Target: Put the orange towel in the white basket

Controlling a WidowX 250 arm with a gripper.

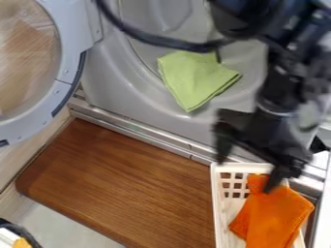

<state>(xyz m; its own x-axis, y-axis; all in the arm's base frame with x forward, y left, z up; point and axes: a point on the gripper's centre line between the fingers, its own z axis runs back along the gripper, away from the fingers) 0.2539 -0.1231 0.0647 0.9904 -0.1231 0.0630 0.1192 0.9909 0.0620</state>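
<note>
My black arm point(281, 80) hangs in from the top edge, toward the right, with my jaws pointing down over the far end of the white basket point(242, 168). My jaws are released: the 2 fingers stand wide apart with nothing between them that I have hold of. The left finger, as seen in the view, ends near the basket's upper left corner; the other ends over the top of the orange towel point(275, 218), and I cannot tell whether it touches the cloth.

The orange towel lies in the white basket, crumpled, with its right side draped over the basket's right wall. Square holes pierce the basket's far wall.

Above, a light green cloth point(197, 80) is folded with 1 corner pointing down, resting at the round opening of a grey front-loading laundry machine point(119, 89). The machine's round door point(69, 38) is swung out at the left, with a see-through window. A metal rail point(139, 131) runs slantwise below the machine, and a brown wood-grain board point(129, 189) lies just left of the basket. A black cable point(155, 41) curves across the top.
</note>
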